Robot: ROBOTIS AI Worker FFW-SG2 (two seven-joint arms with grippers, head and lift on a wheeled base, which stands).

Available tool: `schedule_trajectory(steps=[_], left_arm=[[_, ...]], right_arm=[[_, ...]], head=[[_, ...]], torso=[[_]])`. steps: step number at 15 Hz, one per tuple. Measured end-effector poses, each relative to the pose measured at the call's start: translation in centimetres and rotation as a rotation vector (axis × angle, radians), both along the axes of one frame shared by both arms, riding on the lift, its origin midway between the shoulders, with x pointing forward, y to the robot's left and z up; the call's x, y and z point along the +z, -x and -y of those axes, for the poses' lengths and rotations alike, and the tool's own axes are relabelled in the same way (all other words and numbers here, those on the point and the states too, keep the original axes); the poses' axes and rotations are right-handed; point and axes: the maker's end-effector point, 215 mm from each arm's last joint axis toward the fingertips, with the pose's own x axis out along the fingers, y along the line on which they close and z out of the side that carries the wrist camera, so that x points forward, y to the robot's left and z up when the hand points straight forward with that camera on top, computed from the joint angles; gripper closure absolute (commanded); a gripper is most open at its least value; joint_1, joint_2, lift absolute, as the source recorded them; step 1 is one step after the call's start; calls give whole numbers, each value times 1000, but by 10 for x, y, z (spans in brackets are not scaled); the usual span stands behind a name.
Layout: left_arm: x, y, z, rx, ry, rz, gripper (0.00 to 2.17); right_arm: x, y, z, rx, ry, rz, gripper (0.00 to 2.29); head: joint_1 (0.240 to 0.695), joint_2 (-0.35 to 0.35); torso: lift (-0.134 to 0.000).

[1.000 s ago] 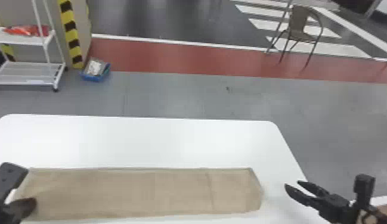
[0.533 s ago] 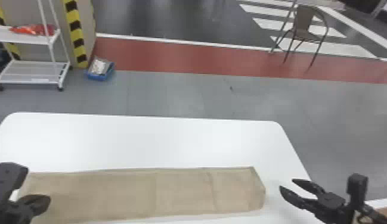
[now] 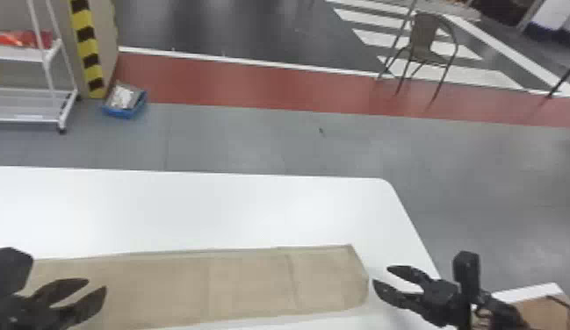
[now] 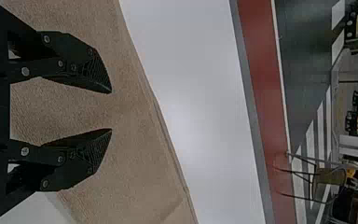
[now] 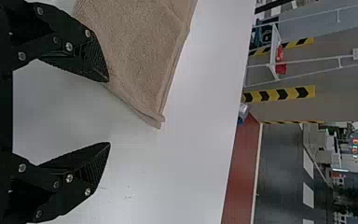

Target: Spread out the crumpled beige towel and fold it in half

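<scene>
A chair (image 3: pixel 424 37) is stood on a red strip (image 3: pixel 253 90), a blue box (image 3: pixel 121 112) is set near a striped pillar (image 3: pixel 88 41), and red items (image 3: pixel 33 39) are held on a white rack (image 3: pixel 16 54) beside the pillar.

No text, label, brand or number can be read on anything in view. No sign is legible in the surroundings either.

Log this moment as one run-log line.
towel: flat strip on table | left gripper: open, over towel's left part | right gripper: open, by its right end
</scene>
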Motion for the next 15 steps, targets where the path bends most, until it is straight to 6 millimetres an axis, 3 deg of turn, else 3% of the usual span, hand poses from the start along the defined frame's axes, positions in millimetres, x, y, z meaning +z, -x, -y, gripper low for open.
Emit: schedule_trajectory(steps=[4,6,7,8,12,15], left_arm=[[-16,3,39,-70,22,-23,734],[-20,5,49,-92,7,-35,734],[-21,5,51,-100,-11,-39,748],[-24,5,50,-102,-27,-50,991],[-32,6,43,-93,-62,-76,991],[-37,8,47,-105,-73,-84,991]], right_arm=[[-9,-2,-28,70,-46,-48,478],[-9,-2,-41,93,-77,-60,650],[-8,-1,-46,105,-94,-64,650],[-6,-1,-50,114,-110,-67,650],[2,3,-56,99,-220,-125,616],[5,-6,-57,89,-233,-137,451]], head=[[695,-336],[695,-332],[695,-330],[695,-325],[695,-309],[695,-308]], torso=[[0],[0],[0],[0],[0],[0]])
